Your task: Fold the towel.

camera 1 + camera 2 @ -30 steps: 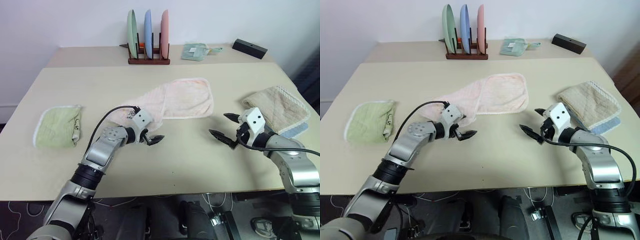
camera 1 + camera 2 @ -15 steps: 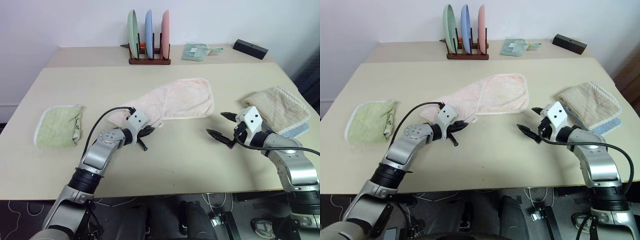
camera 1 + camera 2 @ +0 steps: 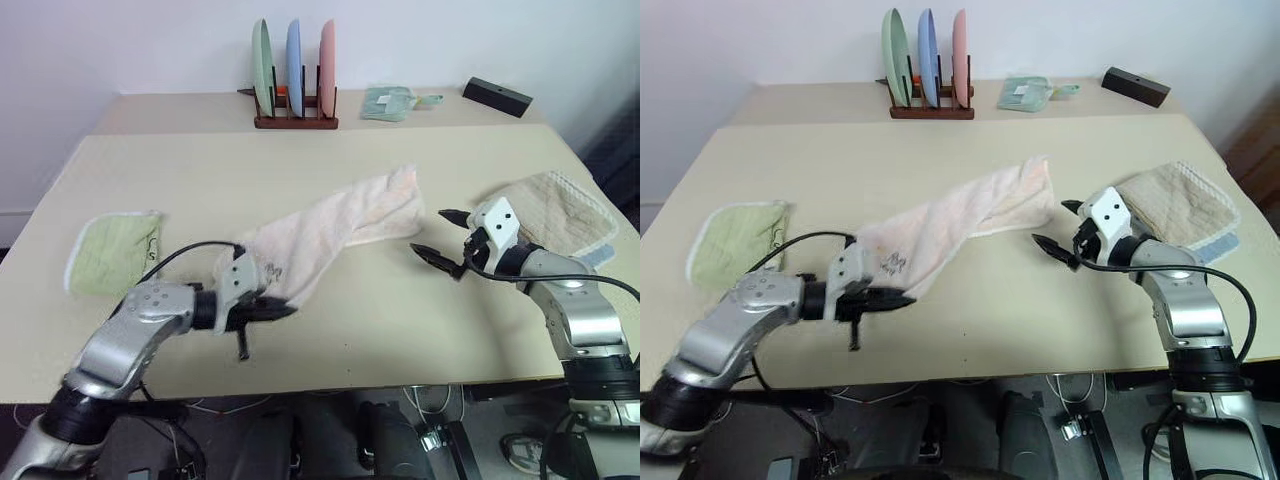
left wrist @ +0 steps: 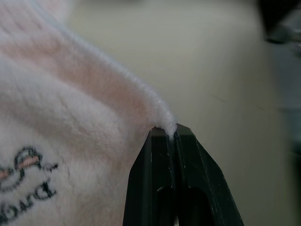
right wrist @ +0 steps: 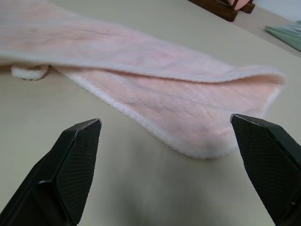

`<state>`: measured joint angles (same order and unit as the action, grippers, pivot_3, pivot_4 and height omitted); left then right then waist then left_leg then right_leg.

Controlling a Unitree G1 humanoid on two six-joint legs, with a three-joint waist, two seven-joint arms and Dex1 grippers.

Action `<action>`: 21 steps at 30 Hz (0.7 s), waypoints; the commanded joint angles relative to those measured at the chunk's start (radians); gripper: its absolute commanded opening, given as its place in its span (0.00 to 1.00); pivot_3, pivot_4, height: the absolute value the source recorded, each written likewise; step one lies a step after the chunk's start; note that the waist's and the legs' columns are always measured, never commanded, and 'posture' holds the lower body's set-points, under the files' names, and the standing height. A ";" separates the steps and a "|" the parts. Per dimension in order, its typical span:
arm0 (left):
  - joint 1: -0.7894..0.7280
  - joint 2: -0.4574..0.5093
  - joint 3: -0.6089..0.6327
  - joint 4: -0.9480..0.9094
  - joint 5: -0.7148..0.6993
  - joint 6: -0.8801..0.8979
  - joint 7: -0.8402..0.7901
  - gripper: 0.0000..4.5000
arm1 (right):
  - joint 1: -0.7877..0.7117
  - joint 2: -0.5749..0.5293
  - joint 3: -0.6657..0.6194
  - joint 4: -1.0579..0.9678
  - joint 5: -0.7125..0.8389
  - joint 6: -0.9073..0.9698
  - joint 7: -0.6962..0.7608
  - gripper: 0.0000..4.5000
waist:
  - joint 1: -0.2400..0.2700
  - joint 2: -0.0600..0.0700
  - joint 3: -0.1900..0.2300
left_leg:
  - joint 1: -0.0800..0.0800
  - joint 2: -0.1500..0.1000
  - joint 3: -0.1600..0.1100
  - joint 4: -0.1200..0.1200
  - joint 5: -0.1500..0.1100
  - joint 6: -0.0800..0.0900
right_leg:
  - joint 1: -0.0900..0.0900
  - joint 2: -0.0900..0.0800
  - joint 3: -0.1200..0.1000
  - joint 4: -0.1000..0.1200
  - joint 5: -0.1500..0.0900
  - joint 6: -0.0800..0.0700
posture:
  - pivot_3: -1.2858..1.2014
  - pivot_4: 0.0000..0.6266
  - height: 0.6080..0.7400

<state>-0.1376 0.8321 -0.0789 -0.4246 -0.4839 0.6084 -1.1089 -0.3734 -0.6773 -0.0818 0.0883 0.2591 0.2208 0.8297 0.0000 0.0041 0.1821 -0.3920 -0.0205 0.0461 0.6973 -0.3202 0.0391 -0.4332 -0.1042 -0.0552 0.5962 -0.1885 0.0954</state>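
Note:
The pale pink-and-white towel [image 3: 335, 228] lies drawn out in a bunched diagonal strip across the middle of the table. Its small dark logo [image 3: 890, 262] shows near the low end. My left gripper [image 3: 265, 312] is shut on the white-hemmed corner of that end [image 4: 165, 126], at the near left, holding it slightly off the table. My right gripper [image 3: 432, 232] stands open just right of the towel's far end [image 5: 197, 117], a short gap away from the cloth, with nothing between its fingers.
A folded light green towel [image 3: 112, 255] lies at the left. A beige waffle towel [image 3: 555, 210] rests at the right, behind my right arm. At the back stand a plate rack [image 3: 295, 65], a small greenish cloth [image 3: 388, 101] and a black box [image 3: 497, 96].
My left gripper has shut on the towel's near corner and pulled it back toward me and leftward, stretching the flat towel into a bunched strip. The right gripper has edged slightly toward the towel.

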 commanded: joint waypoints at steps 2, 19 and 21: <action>0.108 0.090 0.103 -0.092 -0.092 0.038 -0.068 0.01 | -0.113 -0.029 0.045 0.092 -0.119 -0.125 -0.023 1.00 | -0.003 0.000 0.000 | 0.000 0.000 0.000 0.000 0.000 0.000 | 0.000 0.000 0.000 0.000 0.000 0.000 | 0.52 0.24 0.98; 0.272 0.140 0.168 -0.111 -0.072 0.004 -0.014 0.01 | -0.592 -0.024 0.447 0.846 -0.786 -0.865 -0.422 1.00 | -0.020 0.000 0.000 | 0.000 0.000 0.001 -0.001 0.004 -0.007 | -0.001 0.001 0.001 0.000 -0.001 -0.001 | 0.52 0.24 0.98; 0.270 0.138 0.162 -0.111 -0.071 0.005 -0.008 0.01 | -0.655 -0.007 0.498 0.911 -0.853 -0.921 -0.482 1.00 | -0.021 0.000 0.000 | 0.000 0.000 0.001 -0.001 0.004 -0.007 | -0.001 0.001 0.001 0.000 -0.001 -0.001 | 0.52 0.24 0.98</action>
<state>0.1396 0.9733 0.0832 -0.5133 -0.5531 0.6218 -1.1210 -0.9826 -0.6910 0.3908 0.9672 -0.5447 -0.6451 0.4038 -0.0206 0.0044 0.1826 -0.3922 -0.0209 0.0474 0.6962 -0.3159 0.0315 -0.4342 -0.1035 -0.0545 0.5958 -0.1892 0.0945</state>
